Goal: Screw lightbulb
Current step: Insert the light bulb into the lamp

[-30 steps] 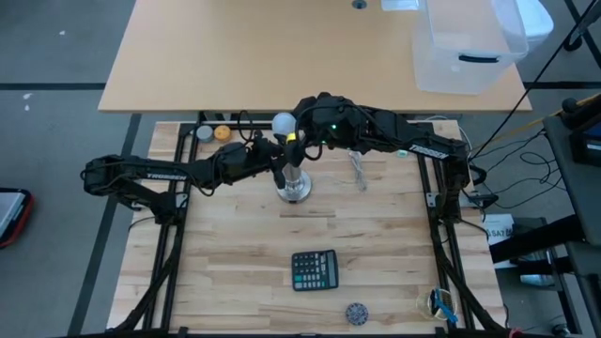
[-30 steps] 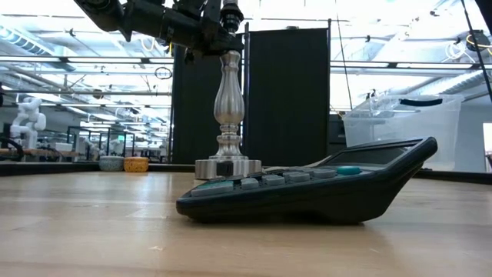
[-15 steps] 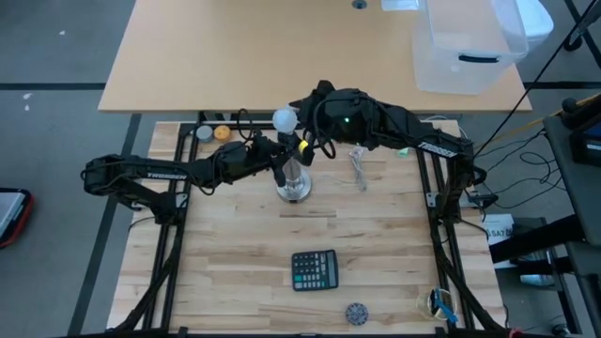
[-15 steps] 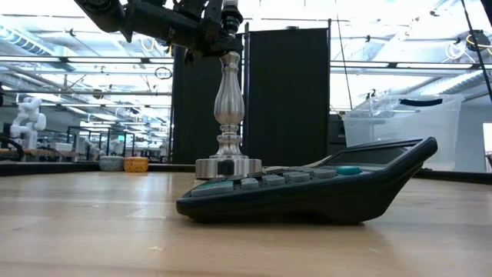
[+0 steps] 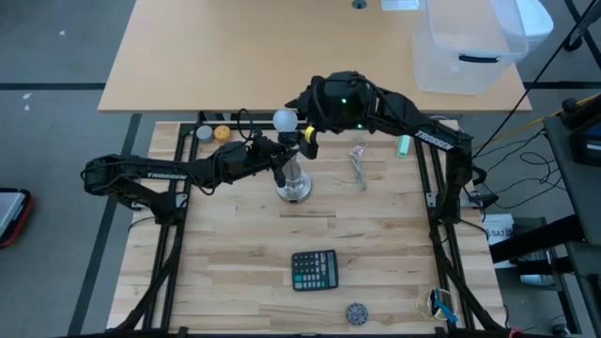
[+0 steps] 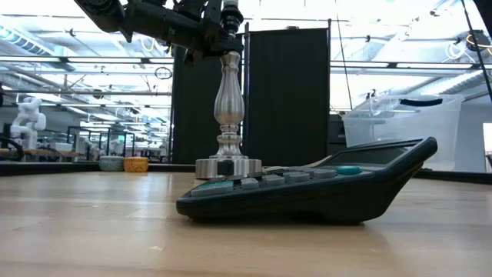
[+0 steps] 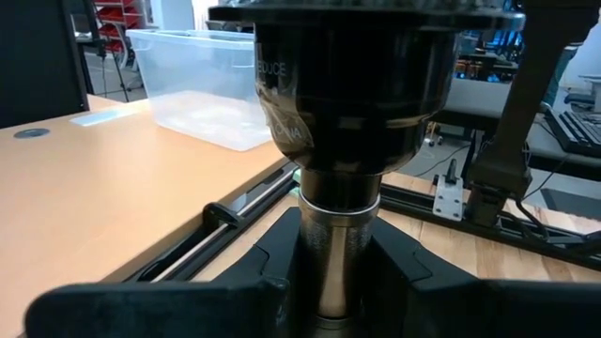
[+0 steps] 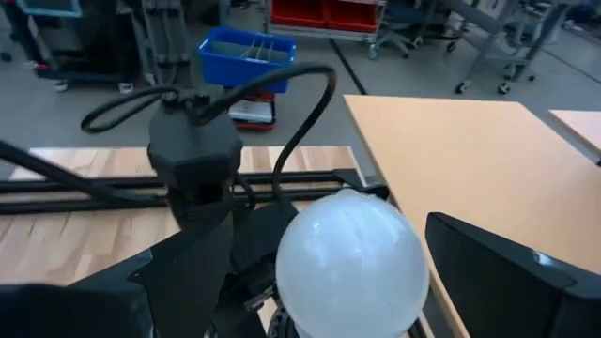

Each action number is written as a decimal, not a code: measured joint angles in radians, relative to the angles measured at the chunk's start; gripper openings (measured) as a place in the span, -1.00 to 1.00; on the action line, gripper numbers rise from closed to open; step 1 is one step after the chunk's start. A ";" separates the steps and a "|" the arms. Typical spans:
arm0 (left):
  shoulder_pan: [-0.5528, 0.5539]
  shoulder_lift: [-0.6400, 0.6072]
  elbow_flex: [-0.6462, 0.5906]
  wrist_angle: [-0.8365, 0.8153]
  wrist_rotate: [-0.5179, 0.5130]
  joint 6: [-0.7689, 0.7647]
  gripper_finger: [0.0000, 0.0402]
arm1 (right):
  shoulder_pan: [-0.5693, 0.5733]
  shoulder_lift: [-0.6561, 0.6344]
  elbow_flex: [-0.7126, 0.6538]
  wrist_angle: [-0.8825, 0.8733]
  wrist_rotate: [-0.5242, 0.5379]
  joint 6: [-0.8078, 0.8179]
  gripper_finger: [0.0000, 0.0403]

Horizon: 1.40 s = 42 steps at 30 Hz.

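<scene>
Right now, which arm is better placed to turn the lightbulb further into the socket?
The right: its open gripper is at the lightbulb, while the left gripper clamps the stand.

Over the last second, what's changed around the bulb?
The right gripper has turned a little and shifted only slightly, still at the bulb, jaws open. The bulb sits on the stand, which the left gripper still clamps by the neck. The calculator hasn't moved.

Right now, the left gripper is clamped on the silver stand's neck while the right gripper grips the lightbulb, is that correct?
Nearly. The left gripper does clamp the silver stand, but the right gripper is open around the lightbulb, not gripping it; the right wrist view shows its fingers standing apart from it.
</scene>
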 joint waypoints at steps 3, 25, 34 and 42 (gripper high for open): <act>0.000 0.000 0.000 0.000 0.001 0.000 -0.64 | -0.016 0.000 0.000 -0.005 -0.043 -0.044 0.73; 0.000 0.000 -0.001 0.000 0.003 -0.004 -0.64 | -0.078 0.037 0.000 -0.011 -0.189 -0.139 0.65; 0.000 0.000 -0.001 0.001 0.003 -0.004 -0.64 | -0.068 0.037 0.000 -0.010 -0.125 -0.026 0.34; 0.002 0.000 -0.001 0.000 0.006 -0.007 -0.64 | -0.038 0.038 0.000 0.004 -0.005 0.122 0.37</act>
